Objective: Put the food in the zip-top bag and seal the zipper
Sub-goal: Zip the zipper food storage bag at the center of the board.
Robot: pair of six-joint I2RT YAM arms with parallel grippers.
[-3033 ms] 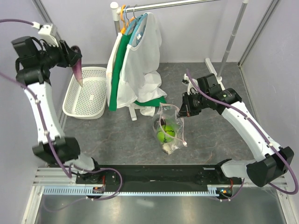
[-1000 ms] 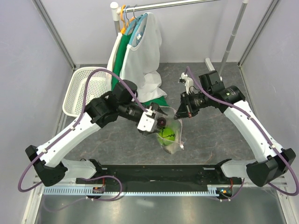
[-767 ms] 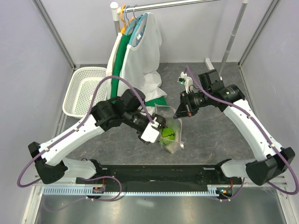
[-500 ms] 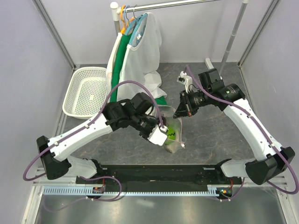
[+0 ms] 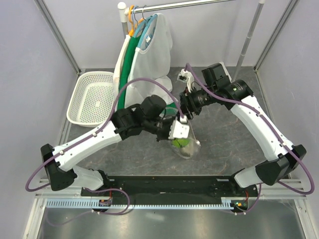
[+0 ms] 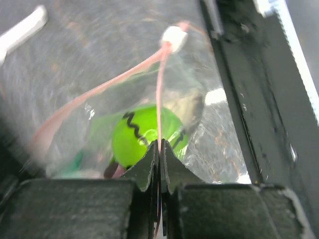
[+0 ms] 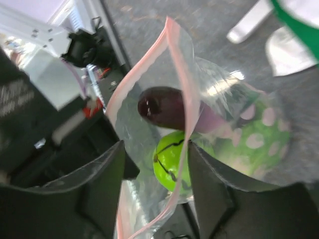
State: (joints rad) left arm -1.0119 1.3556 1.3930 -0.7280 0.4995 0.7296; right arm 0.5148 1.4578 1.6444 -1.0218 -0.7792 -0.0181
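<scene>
Pink zipper (image 6: 160,89) is pinched in the closed left claw (image 6: 160,149). The right claw (image 7: 155,147) stands open astride the same strip, gripping nothing. The clear zip-top bag (image 5: 185,142), mid-tabletop (image 5: 224,144), holds eggplant (image 7: 162,107), green fruit (image 7: 169,159) and a green item with pale dots. A white basket (image 5: 92,99) sits well apart.

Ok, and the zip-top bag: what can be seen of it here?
The zip-top bag is clear plastic with a pink zipper along its mouth, which gapes open, unsealed. Inside show a dark purple eggplant, a small green round fruit and a green item with pale dots. The left gripper is shut on the zipper strip; the right gripper stands open around it. Its bottom seems to rest on the grey table.
</scene>
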